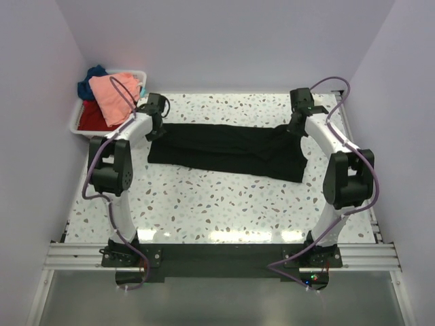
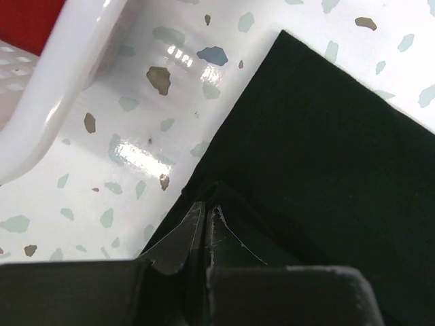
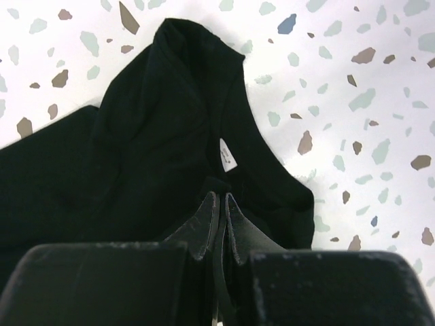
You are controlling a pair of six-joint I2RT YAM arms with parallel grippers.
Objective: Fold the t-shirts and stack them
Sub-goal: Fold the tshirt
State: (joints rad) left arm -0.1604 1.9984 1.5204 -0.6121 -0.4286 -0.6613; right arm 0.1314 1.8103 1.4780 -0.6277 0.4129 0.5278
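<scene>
Pinching black t-shirt (image 1: 224, 151) at opposite ends with left tool (image 1: 159, 130) and right tool (image 1: 296, 125). Spans the worktop (image 1: 204, 204) crosswise between them.

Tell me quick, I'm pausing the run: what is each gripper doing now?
Left gripper: closed, pinching an edge of the black t-shirt.
Right gripper: closed on the same shirt, near its neck label.

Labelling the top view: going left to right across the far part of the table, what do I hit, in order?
white bin → left gripper, shut on the shirt's left end → black t-shirt → right gripper, shut on its right end.
</scene>
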